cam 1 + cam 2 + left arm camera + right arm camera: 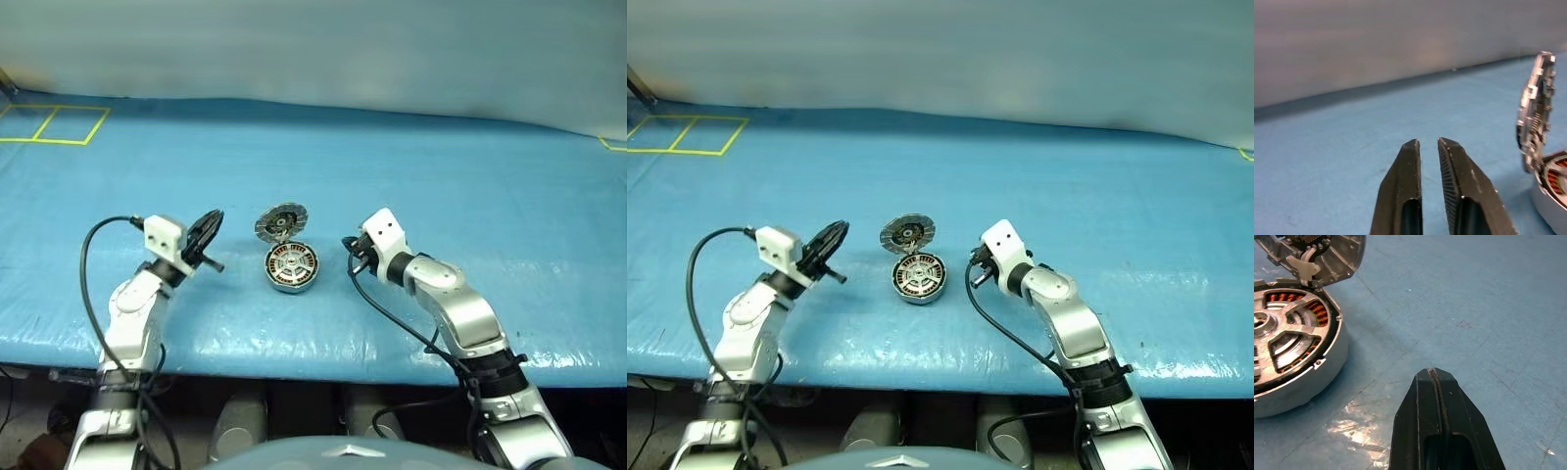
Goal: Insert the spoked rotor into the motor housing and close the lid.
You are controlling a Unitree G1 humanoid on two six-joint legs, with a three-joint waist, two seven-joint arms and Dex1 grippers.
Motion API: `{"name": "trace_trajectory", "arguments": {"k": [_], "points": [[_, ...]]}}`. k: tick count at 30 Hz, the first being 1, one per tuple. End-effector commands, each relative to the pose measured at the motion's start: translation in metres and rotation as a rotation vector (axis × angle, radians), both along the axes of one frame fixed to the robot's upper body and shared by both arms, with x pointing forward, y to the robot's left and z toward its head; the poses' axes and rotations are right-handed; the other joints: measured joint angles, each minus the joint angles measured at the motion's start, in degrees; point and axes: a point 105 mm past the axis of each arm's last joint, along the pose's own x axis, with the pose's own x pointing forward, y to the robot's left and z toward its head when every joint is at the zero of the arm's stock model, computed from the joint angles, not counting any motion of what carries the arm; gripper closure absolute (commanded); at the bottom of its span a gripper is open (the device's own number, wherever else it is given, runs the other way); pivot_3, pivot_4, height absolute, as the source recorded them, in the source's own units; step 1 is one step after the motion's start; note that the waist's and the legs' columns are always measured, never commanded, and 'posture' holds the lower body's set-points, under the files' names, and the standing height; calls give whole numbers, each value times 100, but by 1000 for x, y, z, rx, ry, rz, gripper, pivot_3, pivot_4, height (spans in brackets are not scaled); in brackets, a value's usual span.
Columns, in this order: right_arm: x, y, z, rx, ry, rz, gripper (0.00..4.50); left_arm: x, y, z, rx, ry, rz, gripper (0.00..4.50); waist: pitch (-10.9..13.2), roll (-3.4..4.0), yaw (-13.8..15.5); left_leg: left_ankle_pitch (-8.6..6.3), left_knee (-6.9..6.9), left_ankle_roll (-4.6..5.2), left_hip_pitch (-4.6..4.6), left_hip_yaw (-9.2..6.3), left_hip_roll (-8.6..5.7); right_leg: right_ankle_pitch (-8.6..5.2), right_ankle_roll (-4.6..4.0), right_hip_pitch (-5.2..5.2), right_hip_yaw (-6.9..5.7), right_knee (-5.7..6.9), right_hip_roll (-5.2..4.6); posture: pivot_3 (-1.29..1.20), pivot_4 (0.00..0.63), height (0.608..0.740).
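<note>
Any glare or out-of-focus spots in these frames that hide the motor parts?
Right wrist view: glare patch on the blue mat beside the motor housing, whose parts stay readable. Left wrist view: raised lid is soft. Left eye view: back wall blurred, housing small but clear.

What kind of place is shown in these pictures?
Probably a robot test bench: a table under blue plastic sheet with yellow taped squares, and one round metal motor housing, lid open.

— Left arm?
— Left gripper (208, 238) raised, pointing toward two o'clock, fingers (1406, 181) nearly together, nothing between.
— Right?
— Right gripper (1432, 377) pinched shut, aimed toward ten o'clock, empty.
</note>
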Motion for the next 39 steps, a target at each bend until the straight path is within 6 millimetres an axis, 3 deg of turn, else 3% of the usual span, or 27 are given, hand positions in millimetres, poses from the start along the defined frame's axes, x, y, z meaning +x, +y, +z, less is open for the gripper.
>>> {"name": "trace_trajectory", "arguments": {"k": [1,5,8,15,19,26,39], "points": [[-11,8,16,30,-59,84,4500,18,-4,23,-38,-39,-10,4185,0,0,-10,0,0,0,0,0,-1,2,3,0,1,0,0,0,150,740],[-16,6,14,33,-58,82,4500,37,-26,41,-147,12,-169,4185,1,-1,-31,1,0,-1,-1,-1,-2,4,6,1,0,-2,0,0,150,740],[-16,3,16,35,-70,62,4500,35,-43,40,-162,127,-365,4185,1,-1,-52,2,1,-3,-2,-1,-2,4,7,0,0,0,1,0,150,740],[-17,-2,17,43,-89,26,4500,31,-54,21,-6,368,-547,4185,1,-1,-113,2,-3,-2,-2,-2,-1,3,6,-3,0,0,3,0,150,740],[-17,-4,17,43,-93,12,4500,15,-66,20,31,410,-701,4185,1,-1,-110,2,-3,-3,-3,-3,-2,3,6,-2,1,-1,2,0,150,740],[-19,-3,14,46,-85,15,4500,-4,-73,23,-39,376,-819,4185,1,-1,-112,2,-3,-3,-4,-4,0,2,3,-5,1,0,2,0,150,740],[-17,-4,16,38,-94,4,4500,-46,-86,-12,26,481,-925,4185,1,-1,-98,2,-3,-2,-4,-4,0,-14,-23,-5,2,1,2,0,150,740]]}}
